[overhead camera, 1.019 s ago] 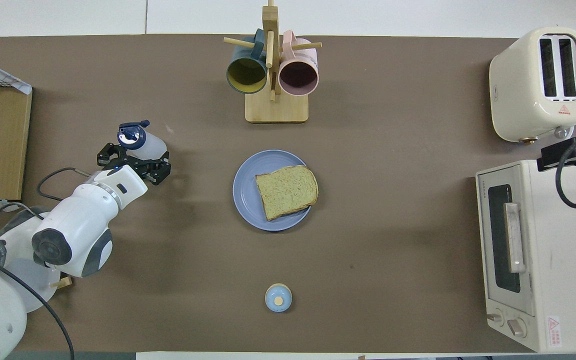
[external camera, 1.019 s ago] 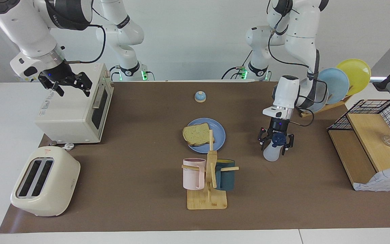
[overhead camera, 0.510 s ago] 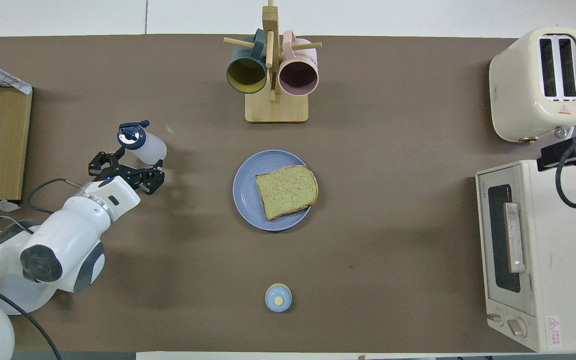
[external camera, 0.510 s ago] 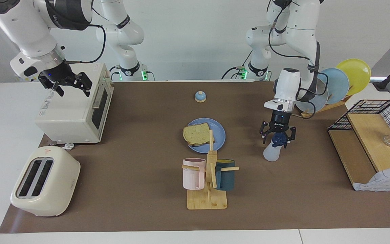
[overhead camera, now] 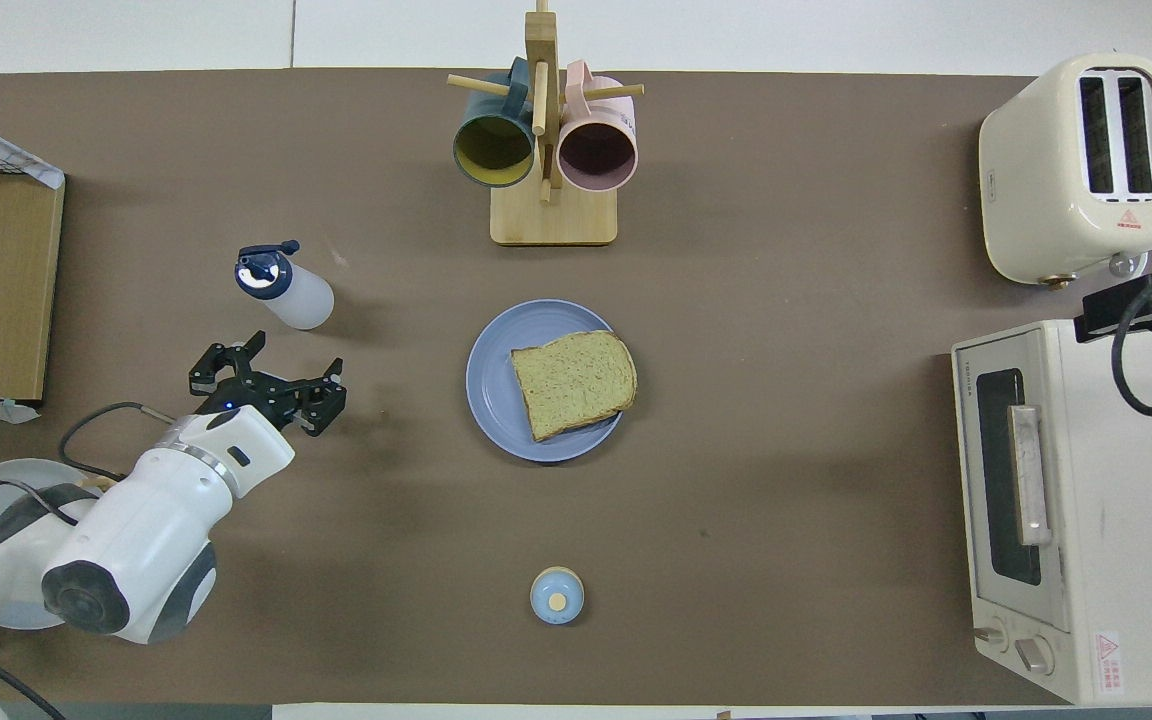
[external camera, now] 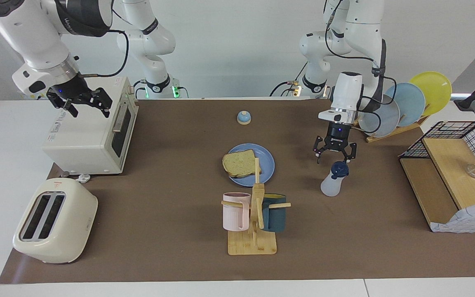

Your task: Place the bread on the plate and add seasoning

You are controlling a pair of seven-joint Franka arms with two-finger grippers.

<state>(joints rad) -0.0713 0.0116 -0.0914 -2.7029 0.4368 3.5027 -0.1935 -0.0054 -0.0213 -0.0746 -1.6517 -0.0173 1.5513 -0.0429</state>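
Note:
The bread (external camera: pixel 238 163) lies on the blue plate (external camera: pixel 267 164) in the middle of the mat; in the overhead view the bread (overhead camera: pixel 573 383) covers the plate's (overhead camera: pixel 489 385) half toward the right arm's end. The seasoning bottle (external camera: pixel 331 182) with its navy cap stands upright by itself toward the left arm's end, and also shows from overhead (overhead camera: pixel 283 288). My left gripper (external camera: pixel 335 156) is open and empty, raised over bare mat beside the bottle, apart from it (overhead camera: pixel 266 375). My right gripper (external camera: pixel 81 103) waits open over the toaster oven.
A toaster oven (external camera: pixel 89 136) and a cream toaster (external camera: pixel 54 220) stand at the right arm's end. A wooden mug rack (external camera: pixel 254 214) with two mugs stands beside the plate, farther from the robots. A bell (external camera: pixel 243 118), a plate rack (external camera: pixel 406 105) and a wire-and-wood shelf (external camera: pixel 447 173) are also here.
My left gripper has moved away from the seasoning bottle, risen and drawn back toward the robots. The bottle stays standing. The right arm has not moved.

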